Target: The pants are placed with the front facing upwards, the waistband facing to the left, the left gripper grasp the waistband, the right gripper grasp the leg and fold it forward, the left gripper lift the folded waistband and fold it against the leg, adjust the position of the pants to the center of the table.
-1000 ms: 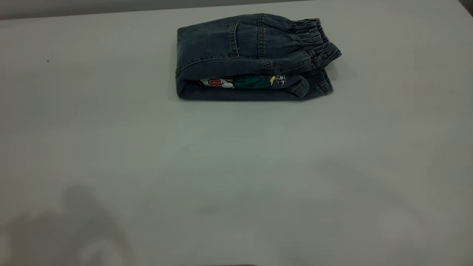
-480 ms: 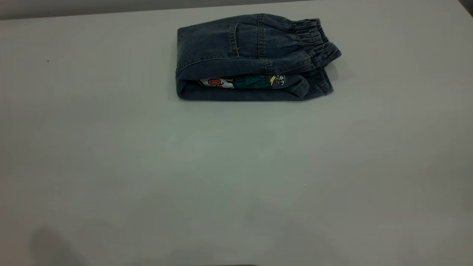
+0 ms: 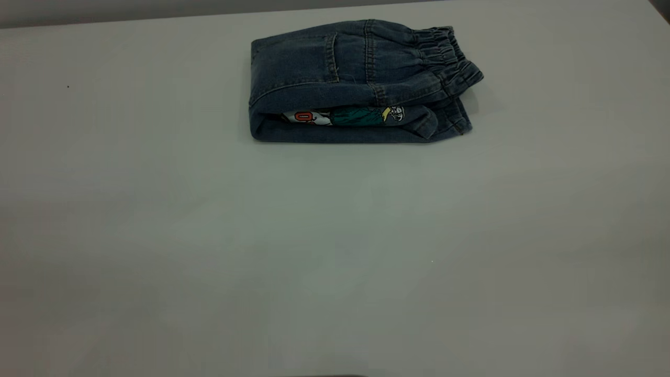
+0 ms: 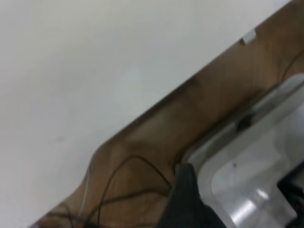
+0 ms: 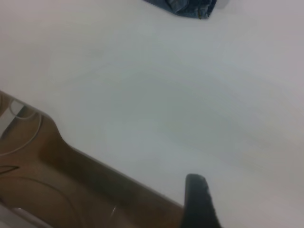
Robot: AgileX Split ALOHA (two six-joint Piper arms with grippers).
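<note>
Pants [image 3: 361, 84] lie folded on the table [image 3: 209, 235] — wrist views alone show claws, state unreadable.

On the folded pants [image 3: 361, 78], lying toward twelve o'clock on the table [image 3: 335, 251], a printed patch [image 3: 345, 116] peeks from between the denim layers along the near edge. At its nine o'clock end stands a red character that reads as "0" or "O"; which one cannot be told. The rest of the patch is teal, white and yellow, with no legible lettering.
</note>
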